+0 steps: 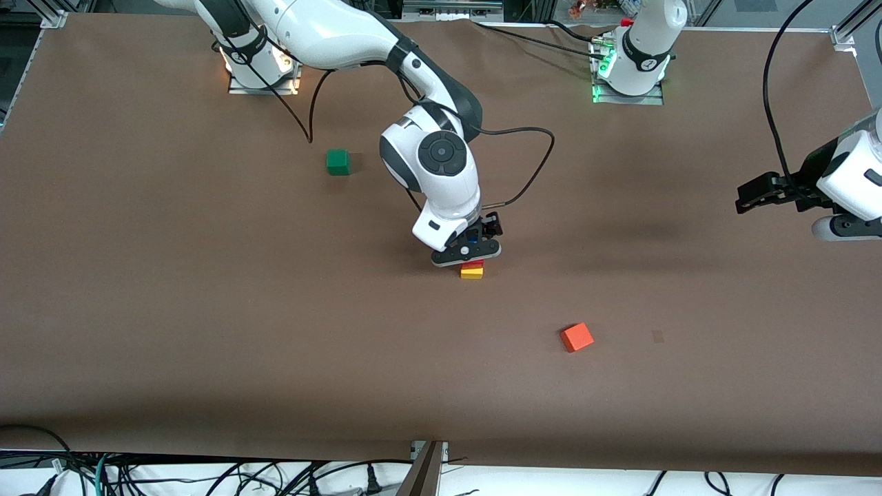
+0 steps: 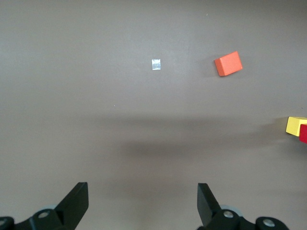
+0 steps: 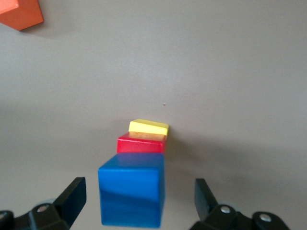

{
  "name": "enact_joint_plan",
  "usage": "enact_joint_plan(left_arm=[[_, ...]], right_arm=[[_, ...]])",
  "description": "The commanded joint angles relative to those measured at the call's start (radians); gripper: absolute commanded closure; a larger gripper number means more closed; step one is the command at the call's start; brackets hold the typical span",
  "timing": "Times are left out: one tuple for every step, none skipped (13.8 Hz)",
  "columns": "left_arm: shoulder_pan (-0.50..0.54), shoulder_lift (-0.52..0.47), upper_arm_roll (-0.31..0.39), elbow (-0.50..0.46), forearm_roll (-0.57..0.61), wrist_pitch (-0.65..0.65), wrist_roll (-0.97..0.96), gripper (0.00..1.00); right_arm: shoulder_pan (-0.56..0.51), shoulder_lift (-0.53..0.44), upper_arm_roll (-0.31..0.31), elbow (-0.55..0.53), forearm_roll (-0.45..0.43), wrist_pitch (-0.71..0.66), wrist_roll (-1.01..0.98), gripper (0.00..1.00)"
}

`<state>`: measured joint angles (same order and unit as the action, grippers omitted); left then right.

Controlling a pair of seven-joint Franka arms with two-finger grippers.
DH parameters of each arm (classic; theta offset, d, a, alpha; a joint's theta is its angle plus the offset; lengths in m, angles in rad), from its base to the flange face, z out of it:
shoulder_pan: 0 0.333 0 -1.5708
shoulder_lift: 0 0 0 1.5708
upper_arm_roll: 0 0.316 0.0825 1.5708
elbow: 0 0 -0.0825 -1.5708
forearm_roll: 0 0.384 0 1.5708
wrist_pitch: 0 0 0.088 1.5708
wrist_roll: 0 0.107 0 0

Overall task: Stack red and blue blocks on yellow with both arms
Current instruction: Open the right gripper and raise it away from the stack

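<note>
the right gripper (image 1: 471, 252) hung over the stack mid-tabletop (image 1: 207, 310), its fingers (image 3: 72, 196) spread clear of the blue cube (image 3: 131, 195). that cube sat on the red cube (image 3: 140, 143), which sat on the yellow cube (image 3: 148, 126). the left gripper (image 2: 142, 203) waited spread wide over the left arm's end. an orange-red cube (image 1: 577, 337) lay nearer the front camera, a green cube (image 1: 337, 162) farther.
</note>
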<state>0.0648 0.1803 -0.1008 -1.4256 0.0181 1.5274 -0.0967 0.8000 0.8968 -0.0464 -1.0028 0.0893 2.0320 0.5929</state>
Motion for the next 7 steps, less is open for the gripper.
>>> enact_joint_plan(left_arm=[[0.003, -0.002, 0.0, -0.001, -0.023, -0.004, -0.006, 0.0], [0.003, -0.002, 0.0, -0.001, -0.023, -0.003, -0.005, 0.0], [0.003, -0.002, 0.0, -0.001, -0.023, -0.004, -0.005, 0.0], [0.003, -0.002, 0.0, -0.001, -0.021, -0.004, -0.005, 0.0], [0.001, -0.002, 0.0, -0.001, -0.021, -0.004, -0.006, 0.0], [0.001, -0.002, 0.0, -0.001, -0.021, -0.004, -0.006, 0.0], [0.0, -0.002, 0.0, -0.001, -0.021, -0.004, -0.006, 0.0]], right_arm=[[-0.044, -0.1, 0.002, 0.009, -0.011, -0.143, 0.016, 0.0], [-0.068, -0.134, 0.002, 0.009, -0.008, -0.188, 0.012, 0.0], [-0.1, -0.171, 0.003, 0.009, -0.008, -0.235, 0.005, 0.0], [-0.137, -0.199, 0.006, 0.006, -0.003, -0.269, -0.008, 0.0], [-0.166, -0.238, 0.007, 0.001, -0.003, -0.309, -0.037, 0.0], [-0.197, -0.271, 0.0, -0.013, -0.003, -0.364, -0.076, 0.0], [-0.238, -0.304, -0.001, -0.028, 0.009, -0.415, -0.143, 0.0]])
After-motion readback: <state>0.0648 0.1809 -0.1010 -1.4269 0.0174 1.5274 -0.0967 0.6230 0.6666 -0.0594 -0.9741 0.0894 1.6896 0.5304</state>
